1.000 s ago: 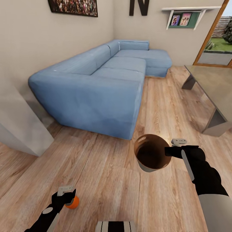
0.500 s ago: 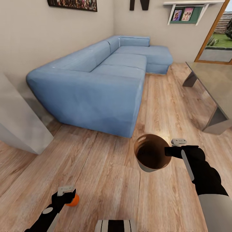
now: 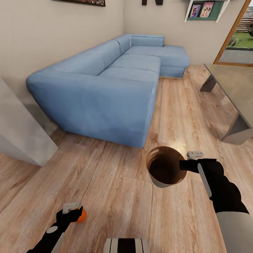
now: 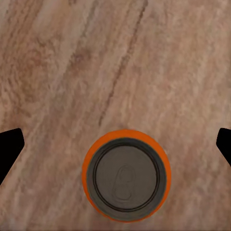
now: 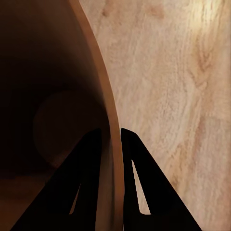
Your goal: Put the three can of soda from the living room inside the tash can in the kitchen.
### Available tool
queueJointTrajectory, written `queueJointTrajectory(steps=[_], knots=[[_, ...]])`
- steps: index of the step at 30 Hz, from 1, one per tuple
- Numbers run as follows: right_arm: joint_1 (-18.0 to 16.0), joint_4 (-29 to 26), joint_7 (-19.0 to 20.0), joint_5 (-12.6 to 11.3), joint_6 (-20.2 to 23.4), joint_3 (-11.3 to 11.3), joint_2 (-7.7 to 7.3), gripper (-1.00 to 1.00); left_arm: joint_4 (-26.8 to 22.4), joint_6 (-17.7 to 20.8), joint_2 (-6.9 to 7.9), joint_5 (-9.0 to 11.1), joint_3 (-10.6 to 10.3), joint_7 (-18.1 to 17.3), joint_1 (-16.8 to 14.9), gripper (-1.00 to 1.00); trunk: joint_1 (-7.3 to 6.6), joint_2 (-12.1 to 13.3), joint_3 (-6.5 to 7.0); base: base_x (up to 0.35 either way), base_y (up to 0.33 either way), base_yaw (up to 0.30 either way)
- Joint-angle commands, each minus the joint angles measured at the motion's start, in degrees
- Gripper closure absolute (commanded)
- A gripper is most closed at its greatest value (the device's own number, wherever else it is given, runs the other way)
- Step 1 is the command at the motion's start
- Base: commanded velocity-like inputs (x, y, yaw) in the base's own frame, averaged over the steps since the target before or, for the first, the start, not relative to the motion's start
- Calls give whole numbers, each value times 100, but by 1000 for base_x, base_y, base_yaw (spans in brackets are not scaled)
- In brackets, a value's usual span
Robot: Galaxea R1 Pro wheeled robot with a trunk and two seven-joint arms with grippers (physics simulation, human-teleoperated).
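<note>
- Sofa [image 3: 105,91] and wall shelf have slid up the head view since a second ago; camera shift only.
- Right gripper [image 5: 110,139] pinches the tash can [image 3: 165,171] by its rim, above the wood floor [image 3: 116,182]; brown inside looks empty.
- Left gripper [image 3: 72,211], fingers spread wide, holds nothing; orange can of soda [image 4: 125,175] stands upright on the floor between them.

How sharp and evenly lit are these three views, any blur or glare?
Head view: even light, straight edges stay straight, soft gloss on the floor just behind the bin. Left wrist view: soft and blurry, the can top legible but fuzzy. Right wrist view: the bin's inside is nearly black, with a bright glare patch on the floor.
</note>
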Motion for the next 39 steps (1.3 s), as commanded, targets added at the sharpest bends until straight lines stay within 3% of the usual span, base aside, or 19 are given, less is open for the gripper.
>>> queueJointTrajectory(steps=[1,16,23,32,39], knots=[[-3,-2,20,-91,6,-1,1,100,0,0,0,0,0,0,0,-100,-1,0,-9,0,0,0],[-3,-2,20,-91,6,-1,1,100,0,0,0,0,0,-3,0,-100,-1,0,-62,0,0,0],[-3,-2,20,-91,6,-1,1,100,0,0,0,0,0,-5,0,-100,153,-281,-188,0,0,0],[-3,-2,20,-91,6,-1,1,100,0,0,0,0,0,-5,0,-100,153,-281,-188,0,0,0],[-3,-2,20,-91,6,3,3,100,0,0,0,0,0,-7,0,-100,171,-291,-343,0,0,0]])
